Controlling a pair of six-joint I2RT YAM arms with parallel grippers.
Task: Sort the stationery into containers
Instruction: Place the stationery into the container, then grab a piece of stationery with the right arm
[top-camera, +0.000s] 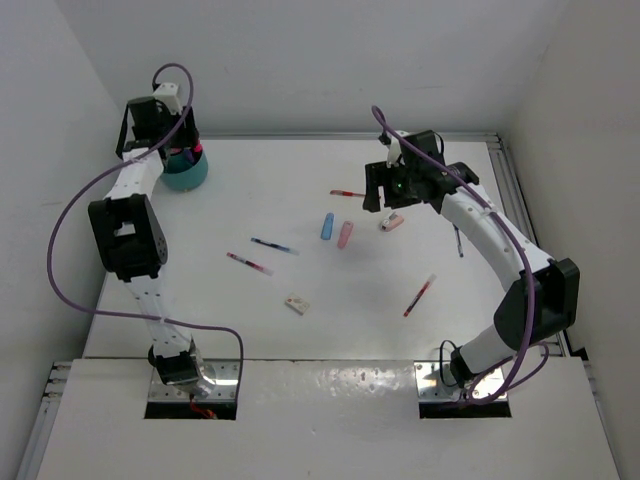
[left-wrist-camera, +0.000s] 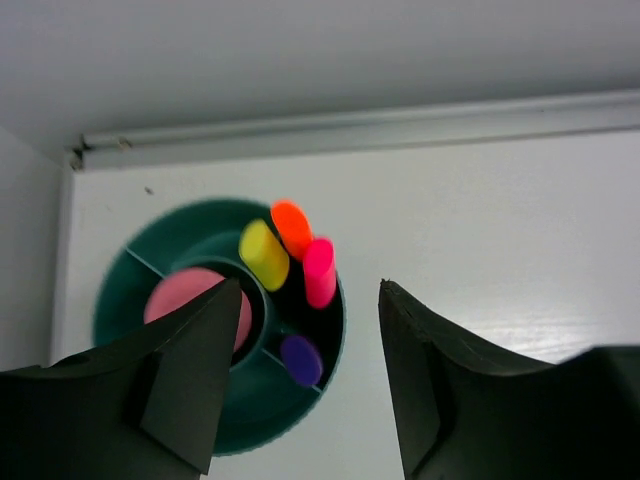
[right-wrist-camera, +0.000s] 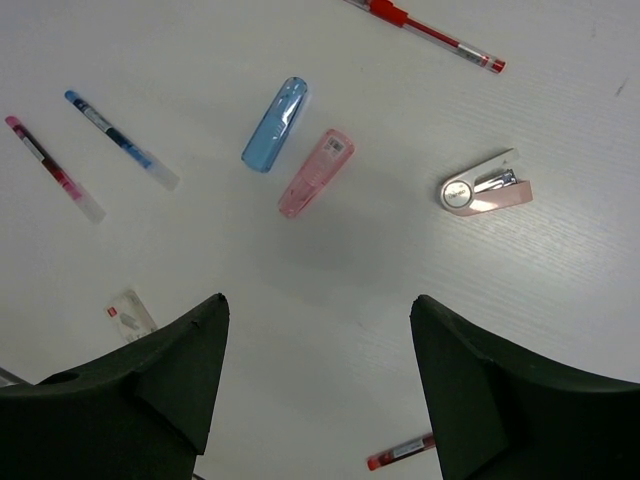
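The teal cup (top-camera: 186, 172) stands at the far left of the table. In the left wrist view its compartments (left-wrist-camera: 115, 300) hold yellow (left-wrist-camera: 264, 254), orange (left-wrist-camera: 292, 227), pink (left-wrist-camera: 320, 272) and purple (left-wrist-camera: 301, 360) highlighters and a pink tube (left-wrist-camera: 190, 305). My left gripper (left-wrist-camera: 310, 285) hovers open just above the cup, holding nothing. My right gripper (right-wrist-camera: 319, 298) hangs open over the table's middle right, above bare surface. Beyond it lie a blue correction tape, a pink correction tape, a pink stapler (right-wrist-camera: 485, 186) and a red pen (right-wrist-camera: 430, 32).
A blue pen (top-camera: 274, 246) and a red pen (top-camera: 249, 263) lie left of centre, with a small wrapped eraser (top-camera: 296, 304) nearer the front. Another red pen (top-camera: 419, 295) lies at the right, and a dark pen (top-camera: 459, 240) sits under the right arm. White walls enclose the table.
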